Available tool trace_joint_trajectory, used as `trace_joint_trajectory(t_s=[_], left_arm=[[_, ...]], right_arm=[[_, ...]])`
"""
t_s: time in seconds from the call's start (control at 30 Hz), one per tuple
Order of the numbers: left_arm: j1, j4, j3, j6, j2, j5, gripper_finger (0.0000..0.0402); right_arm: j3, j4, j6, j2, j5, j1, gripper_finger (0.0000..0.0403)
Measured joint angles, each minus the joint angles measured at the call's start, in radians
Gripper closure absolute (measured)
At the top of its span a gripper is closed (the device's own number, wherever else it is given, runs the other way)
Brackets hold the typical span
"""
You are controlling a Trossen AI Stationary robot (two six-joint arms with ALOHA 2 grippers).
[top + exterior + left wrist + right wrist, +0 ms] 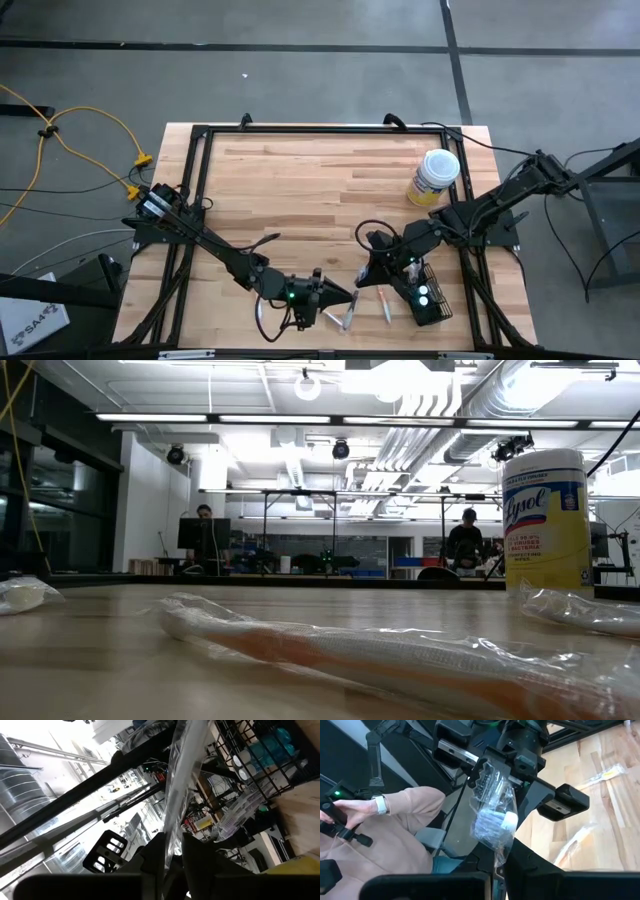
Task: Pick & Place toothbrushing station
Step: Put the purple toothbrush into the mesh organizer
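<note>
Two dark arms of slim black links; small green lights glow near the left gripper (345, 297) and the right gripper (368, 277); black cables loop alongside.

My black left gripper (172, 851) pinches a clear plastic-wrapped toothbrush (181, 780). The small black wire-mesh basket (432, 300) holds blue and white items. The yellow wipes canister (433, 180) has a white lid. The tabletop (300, 190) is pale striped wood in a black frame.
</note>
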Motion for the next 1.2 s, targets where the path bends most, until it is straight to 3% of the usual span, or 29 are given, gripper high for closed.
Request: trace_joint_trajectory(t_s=[0.63, 0.83, 1.03, 1.2], left_arm=[[-0.010, -0.001, 0.000, -0.103, 0.000, -0.019, 0.0344], [-0.026, 0.011, 0.000, -0.267, 0.000, -0.091, 0.0344], [-0.055, 0.138, 0.001, -0.460, 0.000, -0.240, 0.0344], [-0.045, 0.142, 0.001, -0.619, -0.006, -0.342, 0.0344]], right_arm=[[0.000, -0.064, 0.009, -0.004, 0.030, 0.013, 0.0395], [0.000, -0.163, -0.003, -0.043, 0.077, 0.010, 0.0395], [0.000, -0.219, -0.050, -0.099, 0.137, -0.003, 0.0395], [0.000, -0.242, -0.091, -0.148, 0.143, -0.041, 0.0395]])
